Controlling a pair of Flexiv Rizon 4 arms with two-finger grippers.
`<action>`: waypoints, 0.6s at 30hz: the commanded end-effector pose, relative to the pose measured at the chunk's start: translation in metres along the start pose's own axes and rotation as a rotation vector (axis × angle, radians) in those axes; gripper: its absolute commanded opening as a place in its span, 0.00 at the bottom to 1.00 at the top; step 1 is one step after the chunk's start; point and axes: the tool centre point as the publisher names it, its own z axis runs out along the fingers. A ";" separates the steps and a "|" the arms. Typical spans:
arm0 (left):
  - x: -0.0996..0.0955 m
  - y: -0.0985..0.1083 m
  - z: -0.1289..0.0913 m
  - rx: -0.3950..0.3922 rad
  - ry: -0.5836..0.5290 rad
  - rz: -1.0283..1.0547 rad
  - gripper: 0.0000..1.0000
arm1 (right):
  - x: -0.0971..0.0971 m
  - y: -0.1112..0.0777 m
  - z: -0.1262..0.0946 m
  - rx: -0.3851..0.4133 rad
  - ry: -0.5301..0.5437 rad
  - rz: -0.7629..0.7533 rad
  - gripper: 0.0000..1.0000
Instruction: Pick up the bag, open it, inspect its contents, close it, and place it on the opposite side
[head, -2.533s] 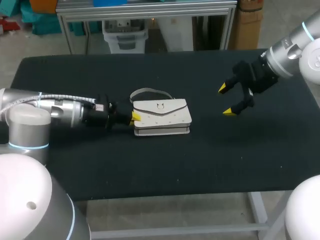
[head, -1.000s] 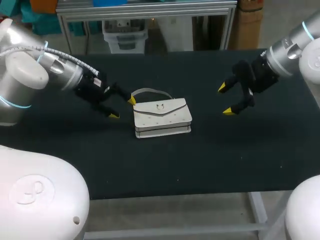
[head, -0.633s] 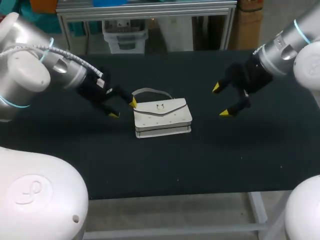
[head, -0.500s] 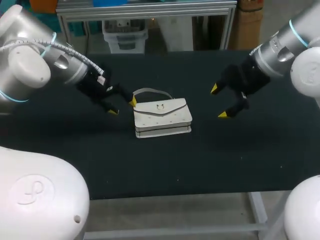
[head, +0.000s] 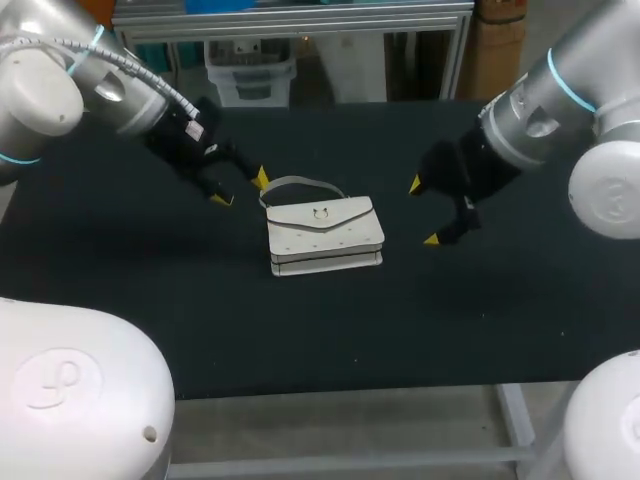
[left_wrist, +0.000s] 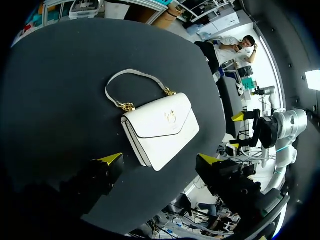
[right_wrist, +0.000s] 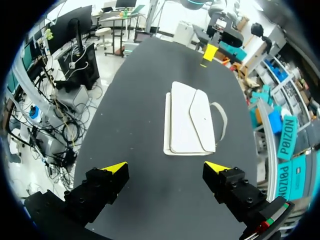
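White bag (head: 325, 235) is laid flat near centre of the black surface (head: 450, 320), flap shut, gold clasp on front. Its strap (head: 297, 184) is looped out flat at the bag's 12 o'clock side. L claw (head: 239, 189) is held at approx. 10 o'clock of bag, near the strap but apart from it, fingers spread wide, nothing gripped. R claw (head: 423, 212) is held at 3 o'clock, apart from bag, likewise wide open and empty.

Robotics lab: left arm (head: 95, 85) and right arm (head: 545, 110) flanking black-topped table (head: 330, 330), metal-framed.
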 end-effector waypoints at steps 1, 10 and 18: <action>-0.002 -0.004 0.000 -0.011 0.002 -0.001 1.00 | 0.003 0.002 0.003 0.019 -0.021 0.001 1.00; -0.003 -0.006 0.002 -0.001 0.003 0.020 1.00 | 0.003 0.002 0.003 0.019 -0.021 0.001 1.00; -0.010 -0.015 0.002 0.031 -0.134 0.297 1.00 | 0.008 0.033 0.026 0.118 -0.090 -0.067 1.00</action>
